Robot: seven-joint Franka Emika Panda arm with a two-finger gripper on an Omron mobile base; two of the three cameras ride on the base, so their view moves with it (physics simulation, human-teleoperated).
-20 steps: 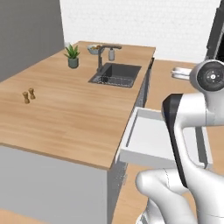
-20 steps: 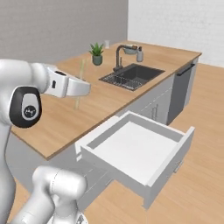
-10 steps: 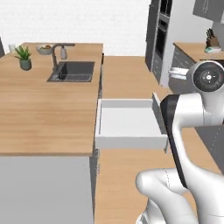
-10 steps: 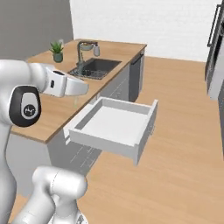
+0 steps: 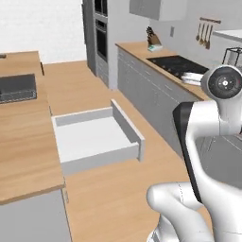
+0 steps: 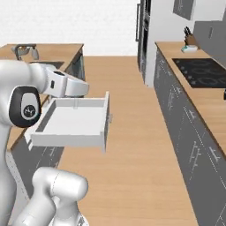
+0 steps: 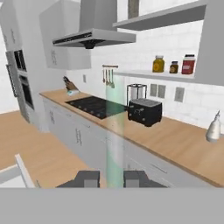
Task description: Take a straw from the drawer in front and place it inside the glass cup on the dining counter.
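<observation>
Straw (image 7: pixel 114 140) pinched between the two dark fingertips of the gripper (image 7: pixel 111 178), lower centre of the hand view; jaws pressed nearly together on it. Rises as a pale, greenish, translucent strip from the tips to mid-frame, upright, probably so it can go into the cup end first.

Drawer (image 5: pixel 94 137) standing pulled out, centre-left of the left base view, pale inside bare. Same drawer centre-left in the right base view, beside the white arm. Left open, by the look of it, because the pick is done and the carry comes first.

Dining counter (image 5: pixel 23 146) along the left edge of the left base view, dark sink at upper left. Glass cup not located, so how far remains cannot be judged.

Hand view facing the wall counter (image 7: pixel 175 140): toaster (image 7: pixel 144 111), cooktop (image 7: pixel 94 106), hood (image 7: pixel 94 37) upper centre. Suggests mid-transit, hand pointed away from the island for now.
</observation>
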